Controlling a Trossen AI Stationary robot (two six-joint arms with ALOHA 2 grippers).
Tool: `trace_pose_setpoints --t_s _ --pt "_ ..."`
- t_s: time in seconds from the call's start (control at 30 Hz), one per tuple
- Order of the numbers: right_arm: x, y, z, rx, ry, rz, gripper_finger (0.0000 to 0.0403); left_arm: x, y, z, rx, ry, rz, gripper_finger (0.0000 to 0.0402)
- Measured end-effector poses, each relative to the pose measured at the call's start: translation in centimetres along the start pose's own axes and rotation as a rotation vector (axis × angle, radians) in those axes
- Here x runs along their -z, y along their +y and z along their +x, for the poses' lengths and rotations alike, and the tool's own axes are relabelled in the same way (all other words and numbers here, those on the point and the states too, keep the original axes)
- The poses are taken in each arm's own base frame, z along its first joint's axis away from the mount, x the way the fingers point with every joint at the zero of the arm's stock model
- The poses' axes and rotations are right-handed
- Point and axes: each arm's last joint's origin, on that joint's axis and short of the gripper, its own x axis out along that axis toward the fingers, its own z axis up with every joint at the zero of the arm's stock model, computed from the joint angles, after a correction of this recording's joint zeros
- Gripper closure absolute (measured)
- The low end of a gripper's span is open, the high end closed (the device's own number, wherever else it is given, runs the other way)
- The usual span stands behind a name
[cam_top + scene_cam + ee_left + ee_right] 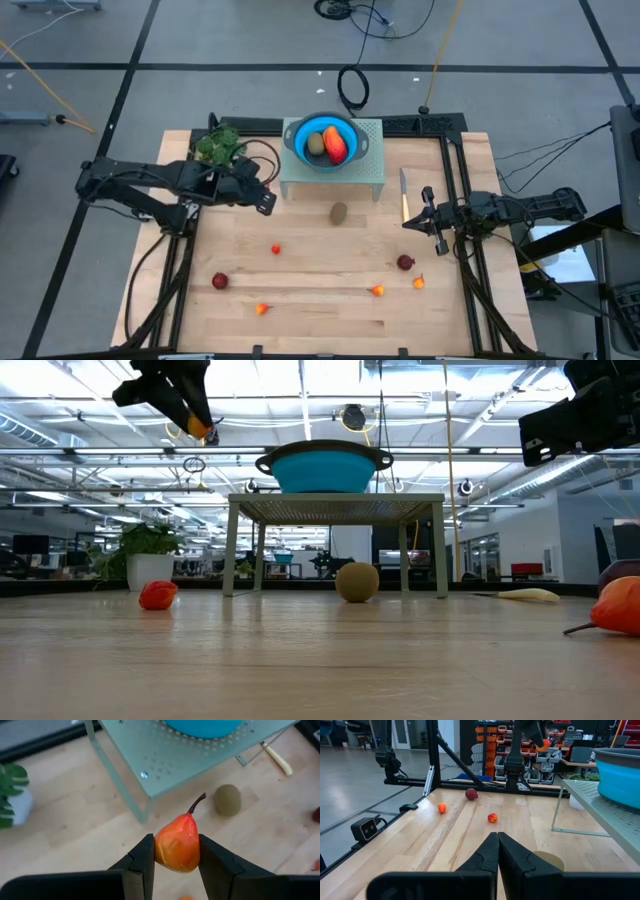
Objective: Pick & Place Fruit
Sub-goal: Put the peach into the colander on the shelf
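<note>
My left gripper (177, 854) hangs above the table, left of the pale green stand (370, 180), shut on a small orange-red, pear-shaped fruit (177, 842) with a dark stem. The low view shows this fruit (200, 429) high above the tabletop. On the stand sits a blue bowl (325, 140) with a brown kiwi and a longer orange-red piece inside. A second kiwi (339, 212) lies on the table in front of the stand. Dark red round fruits (220, 281) (405, 262) and tiny orange-red ones (275, 249) rest on the wood. My right gripper (425, 222) waits shut at the table's right side. My left gripper pinches the fruit's wide body (161, 851) between its two fingers (142, 857), one on each side. The fingers slant downward toward the table's right. The fruit is lifted clear of the table, its stem (197, 802) pointing away from the gripper.
A yellow-handled knife (404, 195) lies right of the stand. A green leafy plant (218, 145) stands at the far left corner. More tiny orange-red fruits (262, 309) (377, 291) (418, 283) lie near the front edge.
</note>
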Motion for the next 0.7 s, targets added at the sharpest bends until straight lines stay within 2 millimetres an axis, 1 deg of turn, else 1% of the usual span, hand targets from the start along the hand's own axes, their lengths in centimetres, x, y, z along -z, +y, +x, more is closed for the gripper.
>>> trace_pose_setpoints --t_s 0.17,0.43,0.7 --pt "0.0 0.0 0.0 0.001 0.000 0.000 0.0403 -0.8 0.5 0.4 -0.024 -0.022 0.066 0.0284" --pt "0.0 0.0 0.0 0.002 0.000 0.000 0.0403 -2.3 0.2 0.8 0.016 -0.105 0.234 0.0284" --pt "0.0 0.0 0.0 0.002 0.000 0.000 0.0403 -3.4 0.3 1.0 0.004 -0.184 0.340 0.0284"
